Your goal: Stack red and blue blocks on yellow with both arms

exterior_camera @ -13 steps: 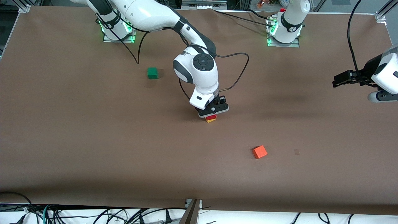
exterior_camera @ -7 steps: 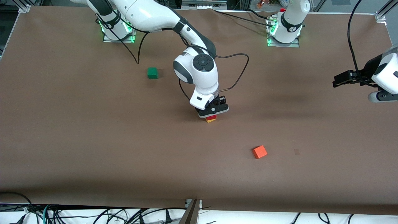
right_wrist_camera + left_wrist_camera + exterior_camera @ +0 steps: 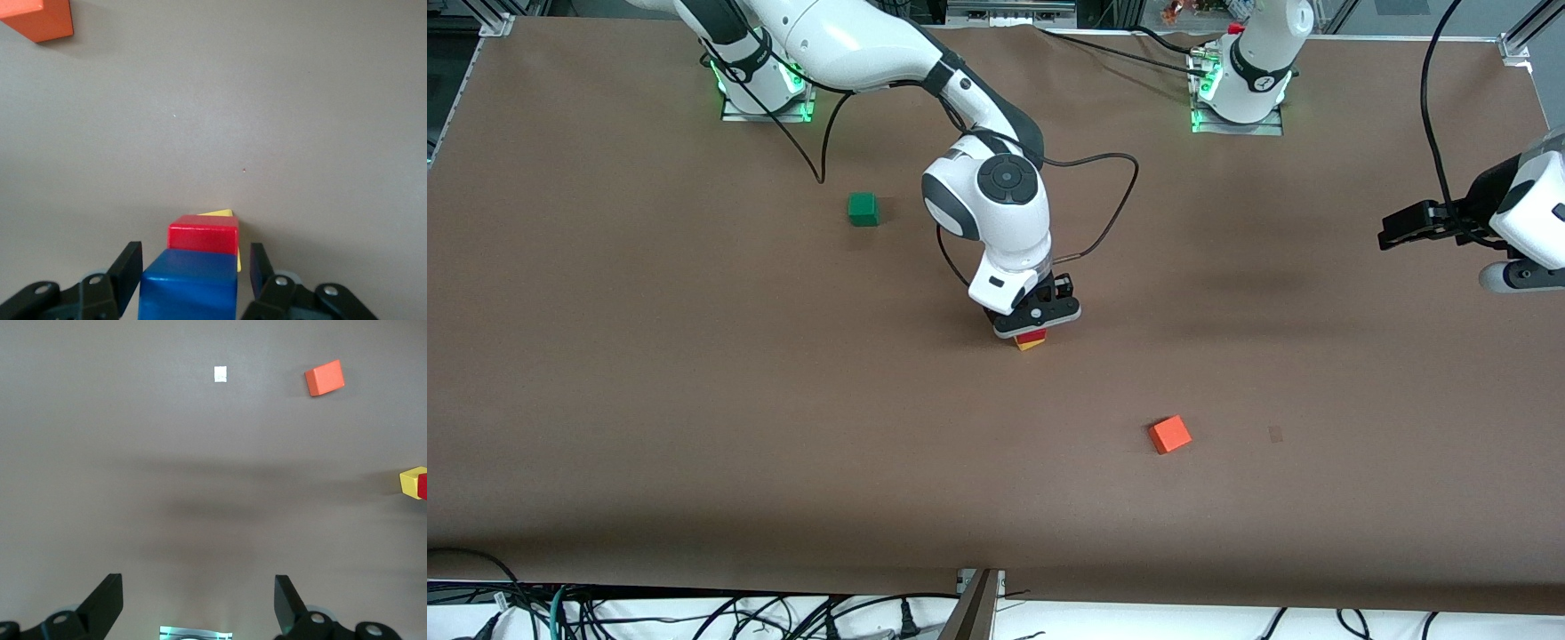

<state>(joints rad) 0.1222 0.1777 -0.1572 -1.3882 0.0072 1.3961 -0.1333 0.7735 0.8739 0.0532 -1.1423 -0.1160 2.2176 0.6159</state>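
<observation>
In the right wrist view the blue cube (image 3: 189,283) stands on the red cube (image 3: 203,234), which stands on the yellow cube (image 3: 222,214). My right gripper (image 3: 197,257) is open around the blue cube, with a gap beside one finger (image 3: 259,267). In the front view my right gripper (image 3: 1033,322) is over the middle of the table and hides the blue cube; only the red cube (image 3: 1033,335) and yellow cube (image 3: 1032,345) show under it. My left gripper (image 3: 1392,229) waits open and empty over the left arm's end of the table, and its wrist view shows it (image 3: 197,587) above bare table.
An orange cube (image 3: 1168,435) lies nearer the front camera than the stack, toward the left arm's end. A green cube (image 3: 863,209) lies farther from the camera, toward the right arm's end. A black cable (image 3: 1112,204) loops by the right wrist.
</observation>
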